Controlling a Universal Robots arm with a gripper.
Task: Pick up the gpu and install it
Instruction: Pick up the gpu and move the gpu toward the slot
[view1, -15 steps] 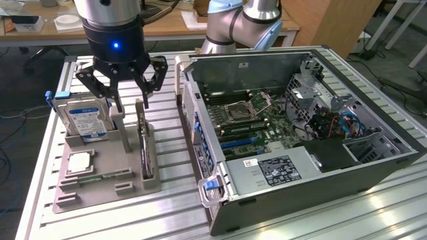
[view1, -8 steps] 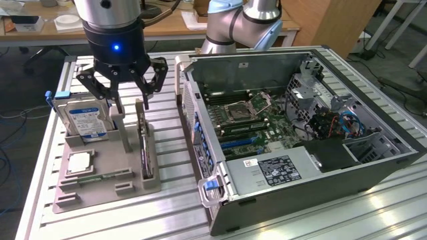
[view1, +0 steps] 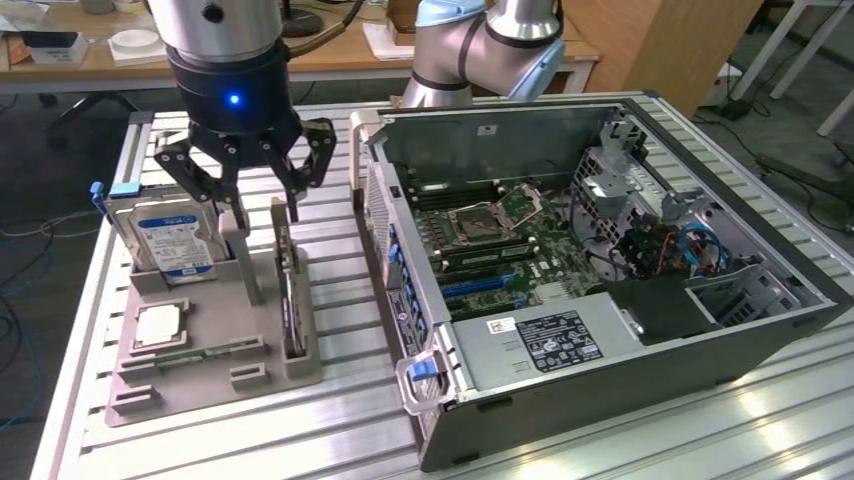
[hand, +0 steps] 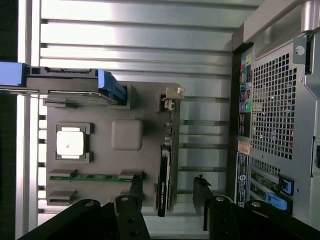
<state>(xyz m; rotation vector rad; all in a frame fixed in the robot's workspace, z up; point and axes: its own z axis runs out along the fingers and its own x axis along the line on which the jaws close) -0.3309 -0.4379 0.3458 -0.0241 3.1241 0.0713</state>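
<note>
The gpu (view1: 291, 300) is a thin black card standing on edge in a slot of the grey fixture tray (view1: 160, 385), its silvery bracket at the far end. My gripper (view1: 264, 220) hangs open over the card's middle, one finger on each side and a gap to both. In the wrist view the gpu (hand: 165, 175) appears edge on between my two black fingers (hand: 136, 187), with its bracket (hand: 173, 95) beyond them. To the exterior view's right, the open computer case (view1: 747, 330) lies on its side with the motherboard (view1: 507, 250) exposed.
The tray also holds a blue-labelled hard drive (view1: 167, 245) standing upright, a square silver CPU (view1: 160, 325) and a green memory stick (view1: 200, 352). The case's rear panel (hand: 280, 125) stands close beside the tray. All rests on a slatted aluminium table (view1: 334, 430).
</note>
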